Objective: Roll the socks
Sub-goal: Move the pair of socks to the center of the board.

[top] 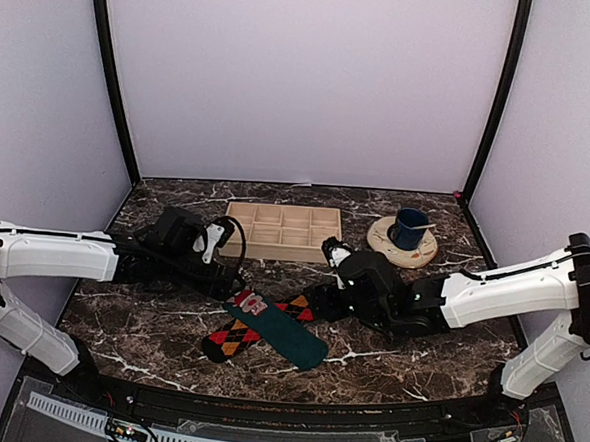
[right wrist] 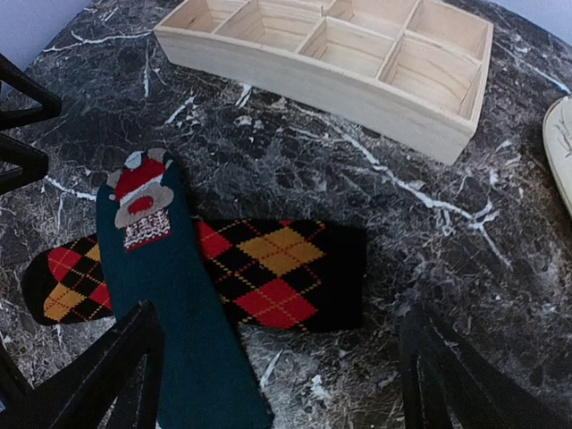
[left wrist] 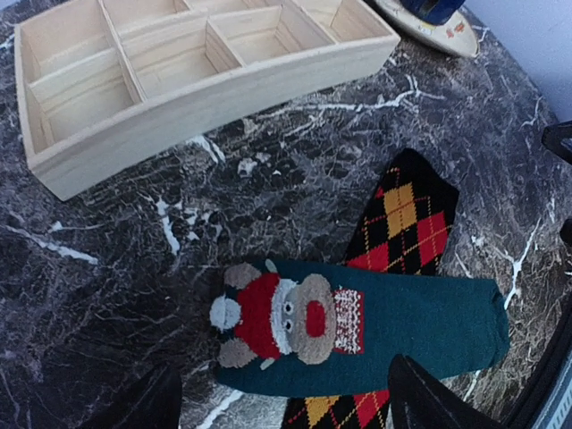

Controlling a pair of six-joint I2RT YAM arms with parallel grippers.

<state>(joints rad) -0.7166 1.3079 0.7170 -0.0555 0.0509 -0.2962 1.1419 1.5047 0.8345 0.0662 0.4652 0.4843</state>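
**While both pairs of jaws stand spread, nothing is gripped**

The dark teal-green fabric sock with reindeer figure [top: 280, 332] lies across the black argyle fabric sock [right wrist: 279, 268] on the dark marble table [top: 407, 353], near the left gripper [left wrist: 286, 400] and the right gripper [right wrist: 286, 371].

Between the tips of the left claw [left wrist: 284, 393], a dark teal-green sock [left wrist: 429, 322] bears a red, white and tan figure; under it lies a black sock [left wrist: 402, 214] with orange and red argyle diamonds. Beyond the claw are a black, white-veined marble table [left wrist: 295, 170] and a pale wooden tray [left wrist: 214, 103]
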